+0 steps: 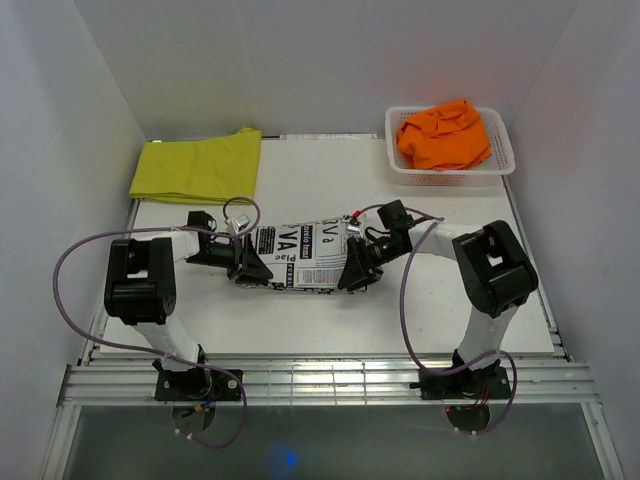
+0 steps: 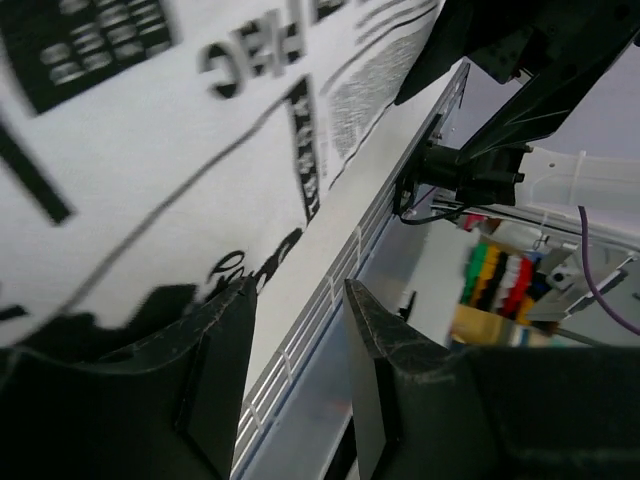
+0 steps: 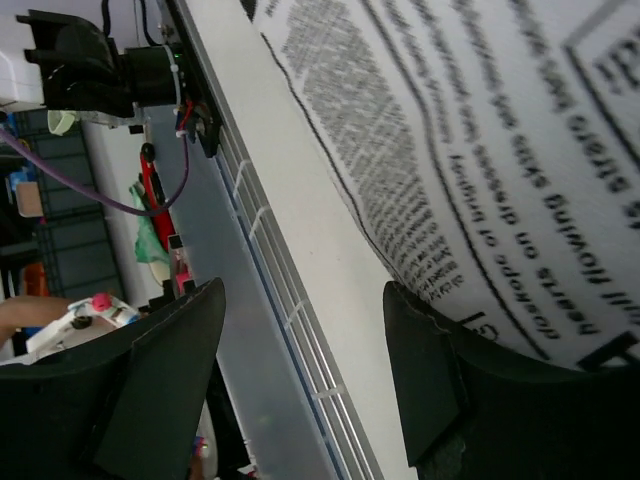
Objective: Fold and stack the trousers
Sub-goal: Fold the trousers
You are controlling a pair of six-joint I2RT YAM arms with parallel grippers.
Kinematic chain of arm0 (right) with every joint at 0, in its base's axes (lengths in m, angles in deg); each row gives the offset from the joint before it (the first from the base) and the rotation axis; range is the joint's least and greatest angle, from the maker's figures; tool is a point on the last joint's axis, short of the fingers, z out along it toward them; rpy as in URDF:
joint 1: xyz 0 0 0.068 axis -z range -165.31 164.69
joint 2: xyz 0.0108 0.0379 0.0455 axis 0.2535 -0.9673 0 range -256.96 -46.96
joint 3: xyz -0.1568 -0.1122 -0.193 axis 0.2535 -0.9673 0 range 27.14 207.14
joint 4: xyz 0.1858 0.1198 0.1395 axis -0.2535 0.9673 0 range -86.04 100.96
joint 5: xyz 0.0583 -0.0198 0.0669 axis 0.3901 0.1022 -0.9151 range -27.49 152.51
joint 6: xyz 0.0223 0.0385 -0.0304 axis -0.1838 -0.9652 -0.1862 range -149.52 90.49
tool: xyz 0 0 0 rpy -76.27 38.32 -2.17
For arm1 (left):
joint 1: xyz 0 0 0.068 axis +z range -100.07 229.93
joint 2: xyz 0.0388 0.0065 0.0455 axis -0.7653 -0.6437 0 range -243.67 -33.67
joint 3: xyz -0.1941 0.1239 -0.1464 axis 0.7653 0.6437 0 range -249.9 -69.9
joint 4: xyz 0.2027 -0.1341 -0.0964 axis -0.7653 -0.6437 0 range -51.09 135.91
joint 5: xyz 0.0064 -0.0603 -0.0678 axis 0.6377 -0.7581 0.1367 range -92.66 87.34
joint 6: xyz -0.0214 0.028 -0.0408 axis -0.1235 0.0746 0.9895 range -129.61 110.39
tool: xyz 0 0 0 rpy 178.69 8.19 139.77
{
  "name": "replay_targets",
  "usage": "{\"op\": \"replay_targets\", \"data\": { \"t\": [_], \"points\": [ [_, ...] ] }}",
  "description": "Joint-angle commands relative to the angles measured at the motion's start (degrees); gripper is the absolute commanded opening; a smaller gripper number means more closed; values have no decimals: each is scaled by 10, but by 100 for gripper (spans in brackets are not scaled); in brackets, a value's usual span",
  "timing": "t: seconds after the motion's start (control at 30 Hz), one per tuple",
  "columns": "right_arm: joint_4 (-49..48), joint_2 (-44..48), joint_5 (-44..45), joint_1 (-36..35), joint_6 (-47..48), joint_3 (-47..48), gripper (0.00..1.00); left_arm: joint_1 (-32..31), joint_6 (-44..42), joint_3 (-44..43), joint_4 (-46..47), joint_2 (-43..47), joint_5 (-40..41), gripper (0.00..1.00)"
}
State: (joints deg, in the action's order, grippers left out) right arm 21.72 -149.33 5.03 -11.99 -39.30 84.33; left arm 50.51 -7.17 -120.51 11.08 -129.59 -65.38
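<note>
Roughly a third done: yellow pair [image 1: 195, 165] lies folded far left, print pair [image 1: 300, 255] sits at centre, seemingly part-folded, between left gripper [image 1: 250, 265] and right gripper [image 1: 355, 268], both parted and gripping nothing, and orange pair [image 1: 445, 135] lies crumpled in basket [image 1: 502, 168].

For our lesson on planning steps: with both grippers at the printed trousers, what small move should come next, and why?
Probably open wider and draw back from the printed trousers: the left gripper and right gripper stand open at opposite ends, holding nothing.
</note>
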Motion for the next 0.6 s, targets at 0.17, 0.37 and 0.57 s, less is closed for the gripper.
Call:
{"op": "replay_targets", "data": {
  "t": [0.17, 0.37, 0.57],
  "points": [
    [-34, -88, 53, 28, -2, -21, 70, 16, 41, 2, 81, -144, 36, 50],
    [99, -63, 19, 52, 93, 44, 71, 18, -97, -69, -19, -141, 12, 54],
    [207, 0, -5, 90, 133, 209, 77, 18, -231, -205, -210, -64, -77, 59]
  ]
}}
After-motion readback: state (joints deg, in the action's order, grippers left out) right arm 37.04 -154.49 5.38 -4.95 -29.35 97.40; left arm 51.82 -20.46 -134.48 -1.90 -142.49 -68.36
